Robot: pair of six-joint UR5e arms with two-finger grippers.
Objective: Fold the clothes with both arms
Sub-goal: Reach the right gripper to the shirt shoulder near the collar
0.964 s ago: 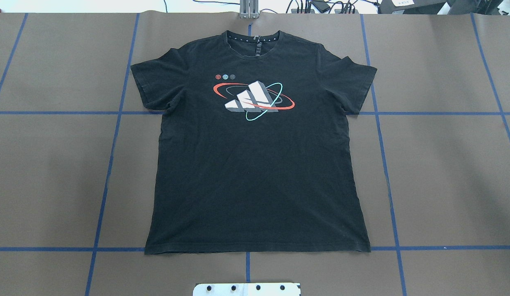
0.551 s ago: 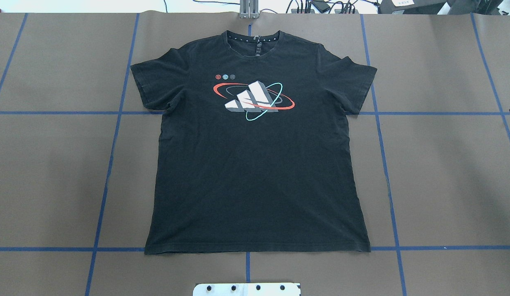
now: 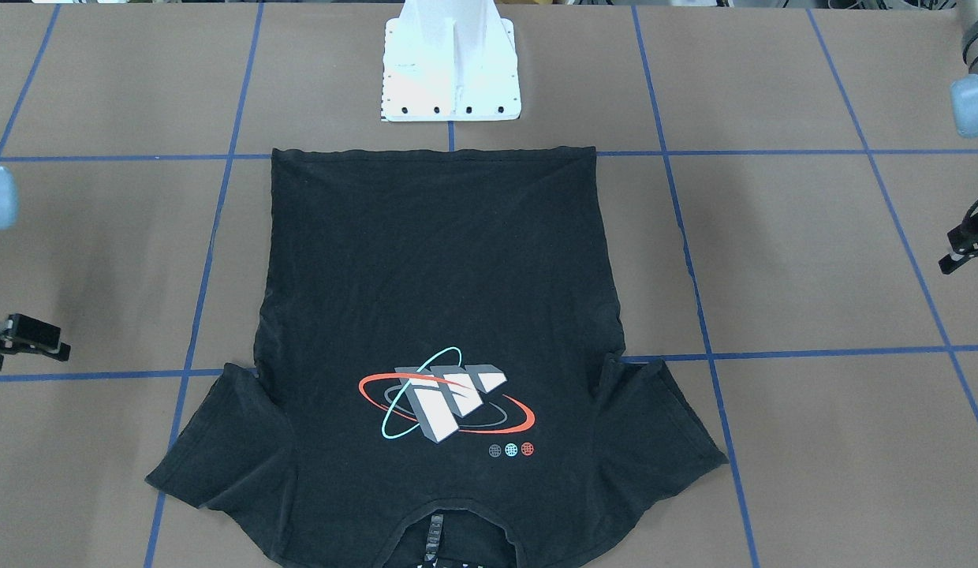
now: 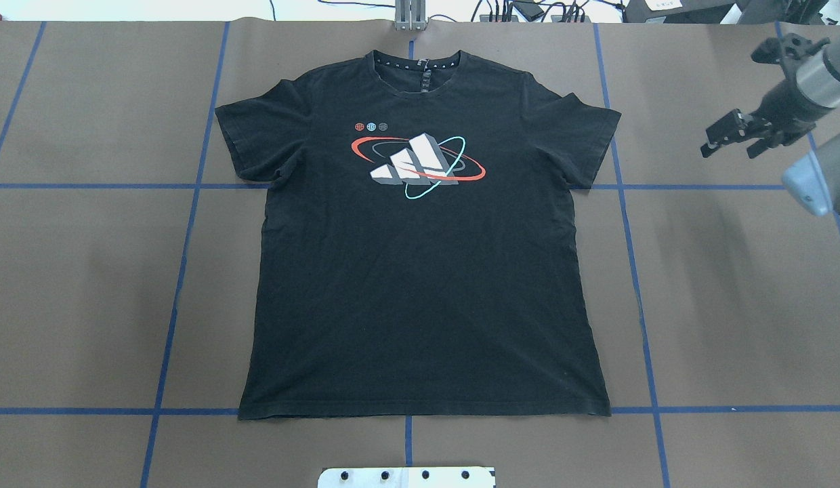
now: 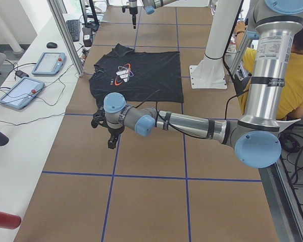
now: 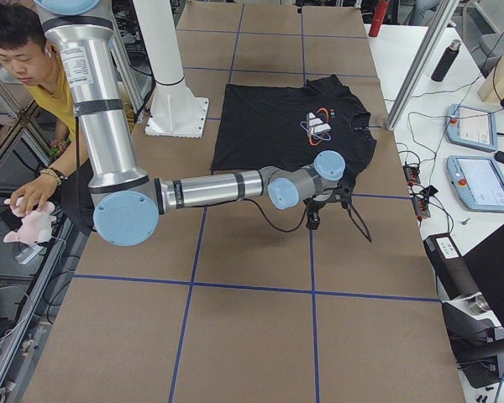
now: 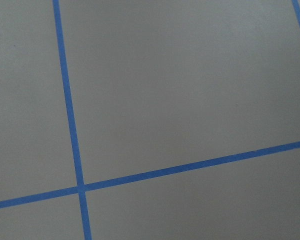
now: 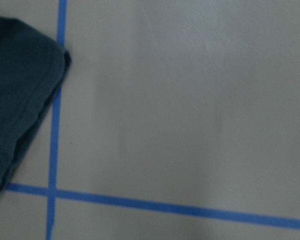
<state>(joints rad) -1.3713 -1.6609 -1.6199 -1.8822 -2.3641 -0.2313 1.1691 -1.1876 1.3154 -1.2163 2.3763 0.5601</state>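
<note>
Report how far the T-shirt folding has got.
Done: the black T-shirt lies spread flat, print up, with no fold in it. In hand: the right hand hovers open above the table, beside one sleeve. The left hand hangs off the opposite side, clear of the cloth. Left: every fold, since neither hand holds fabric.

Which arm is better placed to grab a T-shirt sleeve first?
Right. The right gripper hangs near a sleeve of the T-shirt, visible in its wrist view; the left gripper is farther out, seeing only table.
</note>
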